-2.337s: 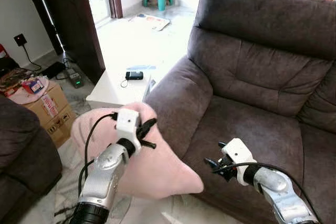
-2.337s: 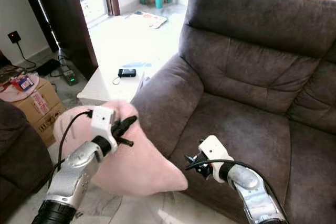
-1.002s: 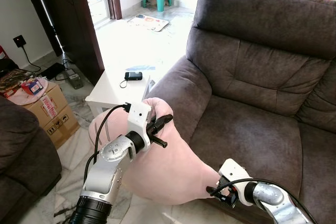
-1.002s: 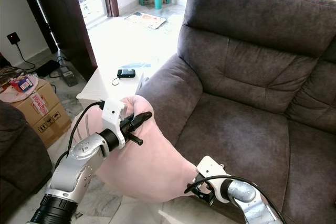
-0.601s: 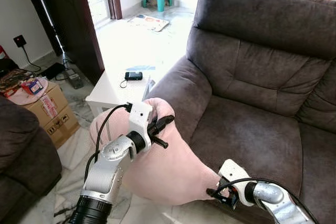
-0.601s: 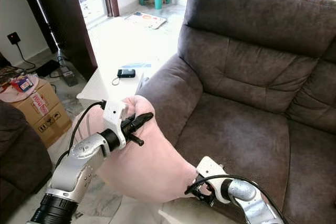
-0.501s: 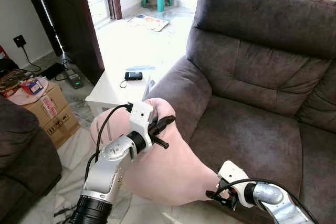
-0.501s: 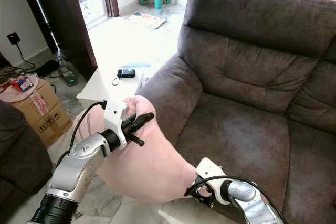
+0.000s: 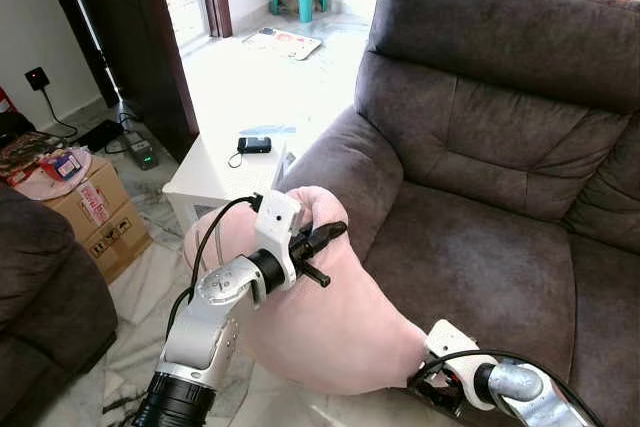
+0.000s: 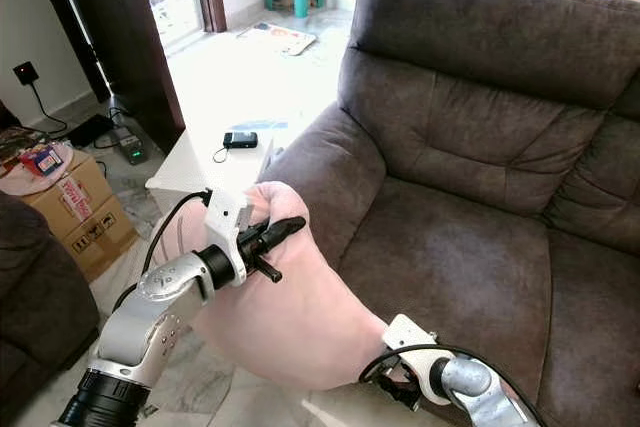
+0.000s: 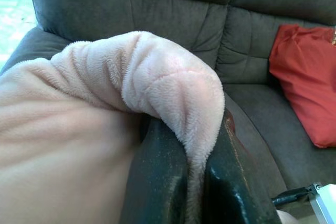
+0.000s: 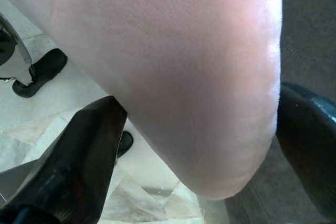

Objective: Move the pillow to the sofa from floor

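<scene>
pale pink pillow [image 9: 330, 327], dark brown sofa [image 9: 490, 137], red cushion [image 11: 304, 82]

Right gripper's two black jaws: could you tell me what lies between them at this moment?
The lower corner of the pink pillow lies between the jaws of the right gripper, which stand wide apart around it, as the right wrist view shows.

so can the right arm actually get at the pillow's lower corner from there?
Probably yes: the right gripper already has the pink pillow's bottom corner between its open jaws, nothing between them, sofa front just beside it.
</scene>
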